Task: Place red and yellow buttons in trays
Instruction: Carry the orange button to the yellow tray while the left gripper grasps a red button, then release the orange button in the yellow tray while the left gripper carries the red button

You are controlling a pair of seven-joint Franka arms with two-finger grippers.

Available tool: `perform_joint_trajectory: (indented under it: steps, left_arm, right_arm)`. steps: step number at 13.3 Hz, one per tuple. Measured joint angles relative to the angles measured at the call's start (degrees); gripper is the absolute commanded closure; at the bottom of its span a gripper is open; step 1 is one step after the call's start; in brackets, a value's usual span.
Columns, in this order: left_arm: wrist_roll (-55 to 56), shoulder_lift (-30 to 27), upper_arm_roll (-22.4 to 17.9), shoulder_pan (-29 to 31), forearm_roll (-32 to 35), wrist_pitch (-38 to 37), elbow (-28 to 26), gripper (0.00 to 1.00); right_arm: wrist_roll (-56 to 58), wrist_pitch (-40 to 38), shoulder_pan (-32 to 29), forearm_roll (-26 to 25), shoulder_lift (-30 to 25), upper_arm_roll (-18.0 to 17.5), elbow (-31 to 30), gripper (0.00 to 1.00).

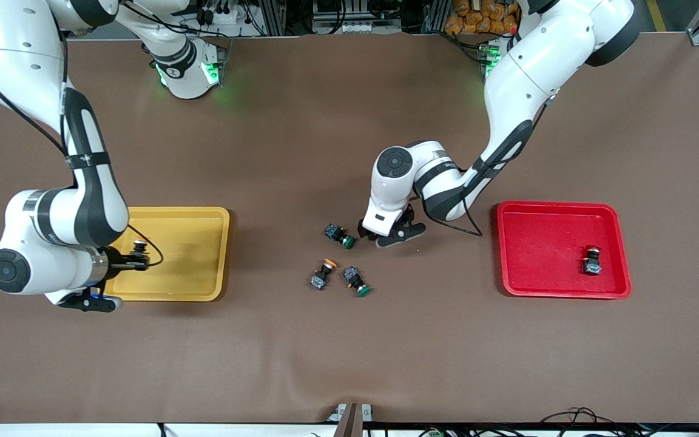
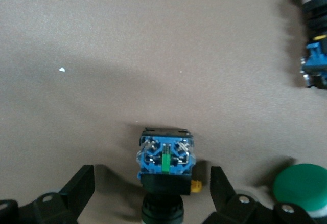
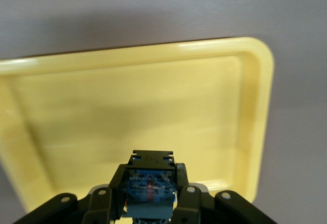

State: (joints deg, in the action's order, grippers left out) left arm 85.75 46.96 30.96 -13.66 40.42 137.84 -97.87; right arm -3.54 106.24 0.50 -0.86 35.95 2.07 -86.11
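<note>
Brown cloth-covered worktop (image 1: 349,364). Shallow yellow plastic tray (image 1: 192,255) toward the right arm's end. Matching red plastic tray (image 1: 543,255) toward the left arm's end, one black-bodied switch (image 1: 592,261) lying inside.

Right pincer (image 1: 134,262) over the yellow tray, clenched on a small black-and-blue push-button switch (image 3: 150,183).

Left pincer (image 1: 393,234) low at mid-worktop, released — fingers (image 2: 82,188) astride another switch (image 2: 164,168), apart from it, cap hidden.

Orange-yellow-capped switch (image 1: 323,272) loose beside two green-capped switches (image 1: 340,235).

Judged light, rigid, smooth-sided — best gripped across the flat black body, not the round cap.

You have one switch (image 1: 592,261) in the tray (image 1: 562,212) toward the left arm's end, four switches (image 1: 339,234) mid-table.
</note>
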Motion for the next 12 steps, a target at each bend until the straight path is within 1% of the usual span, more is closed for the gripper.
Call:
perform_joint_trajectory:
  steps: [3,5,6,7,8,10,11,12]
  left_arm:
    - [0.15,0.0,-0.93,-0.76,0.0,0.0,1.16,0.48]
    - [0.15,0.0,-1.19,-0.72,0.0,0.0,1.8,0.67]
    - [0.15,0.0,-1.24,-0.69,0.0,-0.01,1.9,0.74]
    - [0.14,0.0,-1.26,-0.68,0.0,-0.01,1.97,0.8]
    - [0.12,-0.01,-1.27,-0.66,0.0,-0.05,2.05,0.83]
    - [0.04,-0.07,-1.35,-0.39,0.0,-0.16,2.35,0.87]
    - [-0.31,-0.24,-1.37,-0.08,0.0,-0.62,2.58,0.87]
    - [-1.02,-0.58,-1.35,0.46,0.0,-1.5,2.85,0.87]
  right_arm:
    - [4.63,7.17,-1.72,-0.72,-0.14,0.06,-5.5,1.0]
    - [7.5,12.04,-3.3,-0.75,-0.24,0.08,-8.64,1.0]
    - [8.35,14.89,-3.93,-0.75,-0.28,0.08,-10.31,1.0]
    - [8.72,17.53,-4.2,-0.75,-0.28,0.07,-11.92,1.0]
    - [8.74,19.57,-4.22,-0.75,-0.28,0.04,-13.35,1.0]
    - [8.73,21.35,-4.21,-0.74,-0.28,-0.29,-15.17,1.0]
    - [8.72,21.45,-4.19,-0.73,-0.28,-0.5,-15.49,1.0]
    - [8.7,21.52,-4.16,-0.7,-0.28,-0.69,-15.67,0.8]
